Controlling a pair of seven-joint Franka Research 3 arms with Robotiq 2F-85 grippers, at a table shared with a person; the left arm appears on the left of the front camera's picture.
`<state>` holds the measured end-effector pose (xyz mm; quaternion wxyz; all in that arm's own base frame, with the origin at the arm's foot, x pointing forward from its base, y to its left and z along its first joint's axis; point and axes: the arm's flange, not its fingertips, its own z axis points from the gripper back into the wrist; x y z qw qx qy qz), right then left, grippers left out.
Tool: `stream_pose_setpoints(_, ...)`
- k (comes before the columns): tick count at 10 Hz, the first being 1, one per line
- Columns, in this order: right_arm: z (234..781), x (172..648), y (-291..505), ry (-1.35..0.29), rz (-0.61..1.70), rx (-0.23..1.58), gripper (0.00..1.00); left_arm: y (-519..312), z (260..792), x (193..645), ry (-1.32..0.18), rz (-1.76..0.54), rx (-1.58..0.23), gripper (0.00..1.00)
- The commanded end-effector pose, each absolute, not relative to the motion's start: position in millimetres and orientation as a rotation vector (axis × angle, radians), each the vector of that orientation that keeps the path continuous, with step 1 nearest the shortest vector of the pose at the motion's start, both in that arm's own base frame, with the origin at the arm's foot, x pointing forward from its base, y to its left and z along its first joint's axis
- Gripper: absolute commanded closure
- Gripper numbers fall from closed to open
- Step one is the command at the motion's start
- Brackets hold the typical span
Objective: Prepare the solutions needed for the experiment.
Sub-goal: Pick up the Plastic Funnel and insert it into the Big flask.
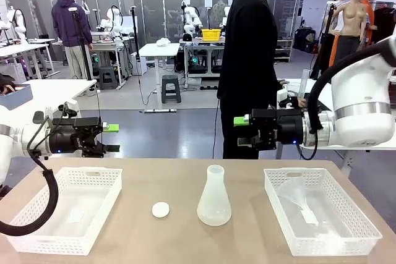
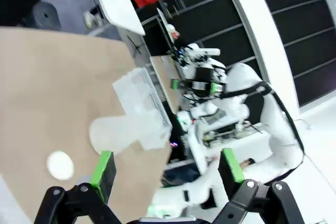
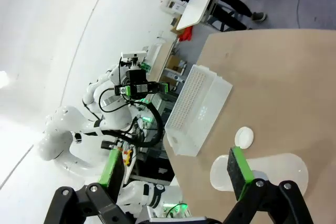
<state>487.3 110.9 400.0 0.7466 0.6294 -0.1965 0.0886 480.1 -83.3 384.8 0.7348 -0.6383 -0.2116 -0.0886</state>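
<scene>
At desk point(image 1: 247, 239) centre, found one conical flask point(image 1: 214, 199) standing upright and open-mouthed, with a small white round cap point(image 1: 160, 209) lying just beside it, toward the left. Could not read any level of the solutions through the frosted wall. Assumed at most a shallow pool at the base, so judged light and bottom-weighted. Judged stiff but thin-walled and smooth, likely slippery on the sloped body, and liable to tip or slop if jerked while uncapped. Would take hold at the narrow neck just under the rim, from the side, keeping it upright. Noted a white mesh left basket point(image 1: 93, 172) and right basket point(image 1: 337, 245), each well apart from the flask, the right one holding a clear bag-like sheet. Saw left hand point(image 1: 112, 138) hovering above the left basket, fingers spread apart, gripping nothing. Saw right hand point(image 1: 242, 132) hovering near the desk's far edge, fingers apart, empty. Noted a person standing at the far side.
</scene>
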Motion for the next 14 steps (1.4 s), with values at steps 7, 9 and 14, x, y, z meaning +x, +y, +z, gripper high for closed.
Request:
stream_pose_setpoints(7,402.3,506.4,104.7,-0.390,0.308,1.430,0.00,-63.7,386.2,491.5,-0.089,-0.147,-1.693,0.00)
stream_pose_setpoints(9,399.7,510.3,106.2,-0.375,0.270,1.455,0.00,-64.9,384.1,493.0,-0.054,-0.154,-1.692,0.00)
stream_pose_setpoints(14,394.9,504.0,105.4,-0.390,0.290,1.432,0.00,-72.5,381.4,475.5,-0.045,-0.163,-1.632,0.00)
